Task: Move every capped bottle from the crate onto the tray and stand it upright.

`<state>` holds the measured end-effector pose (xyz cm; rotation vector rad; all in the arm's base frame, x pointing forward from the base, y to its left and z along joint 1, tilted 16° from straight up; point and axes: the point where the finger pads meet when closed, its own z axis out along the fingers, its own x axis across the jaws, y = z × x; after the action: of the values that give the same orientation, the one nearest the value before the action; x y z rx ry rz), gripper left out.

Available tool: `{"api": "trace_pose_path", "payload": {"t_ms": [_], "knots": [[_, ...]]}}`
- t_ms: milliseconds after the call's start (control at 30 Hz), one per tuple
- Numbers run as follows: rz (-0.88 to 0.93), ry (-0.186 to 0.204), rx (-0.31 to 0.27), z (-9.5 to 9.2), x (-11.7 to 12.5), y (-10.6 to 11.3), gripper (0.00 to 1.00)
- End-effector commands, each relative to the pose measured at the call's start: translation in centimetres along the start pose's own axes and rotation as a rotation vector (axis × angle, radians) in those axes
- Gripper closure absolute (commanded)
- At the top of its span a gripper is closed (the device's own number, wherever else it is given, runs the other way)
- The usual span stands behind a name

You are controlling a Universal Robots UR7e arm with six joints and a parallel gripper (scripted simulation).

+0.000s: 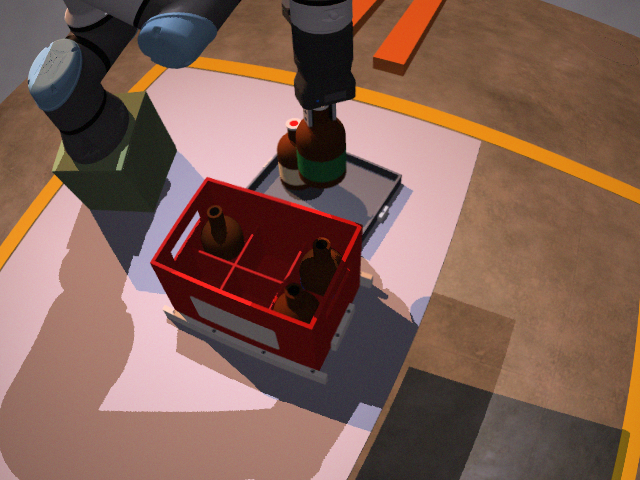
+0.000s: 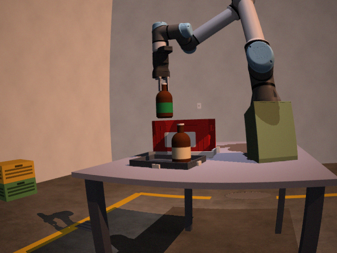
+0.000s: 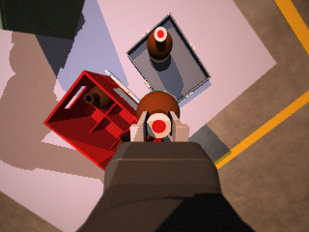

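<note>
My gripper (image 1: pixel 321 114) is shut on the neck of a capped brown bottle with a green label (image 1: pixel 321 149) and holds it upright, high in the air above the tray (image 1: pixel 338 191). The bottle also shows in the side view (image 2: pixel 164 101) and from above in the wrist view (image 3: pixel 158 116), with its red and white cap between the fingers. A second capped bottle with a cream label (image 1: pixel 289 157) stands upright on the tray (image 2: pixel 167 161). The red crate (image 1: pixel 258 271) holds three open brown bottles: one at the far left (image 1: pixel 219 232), two at the right (image 1: pixel 317 263) (image 1: pixel 295 302).
The arm's olive-green base block (image 1: pixel 121 155) stands left of the crate. The crate sits on pale rails (image 1: pixel 248 348) close beside the tray. Orange bars (image 1: pixel 405 33) lie on the floor beyond the table.
</note>
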<state>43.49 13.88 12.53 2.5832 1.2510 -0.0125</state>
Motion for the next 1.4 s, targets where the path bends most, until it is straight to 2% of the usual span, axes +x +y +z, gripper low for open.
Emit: {"api": "trace_pose_path", "payload": {"t_ms": [0, 100, 1367], "knots": [[0.0, 0.001, -0.001, -0.1, 0.8, -0.7, 1.0], [0.0, 0.001, -0.001, -0.1, 0.6, -0.5, 1.0], [0.0, 0.001, -0.001, -0.1, 4.8, -4.6, 1.0]]}}
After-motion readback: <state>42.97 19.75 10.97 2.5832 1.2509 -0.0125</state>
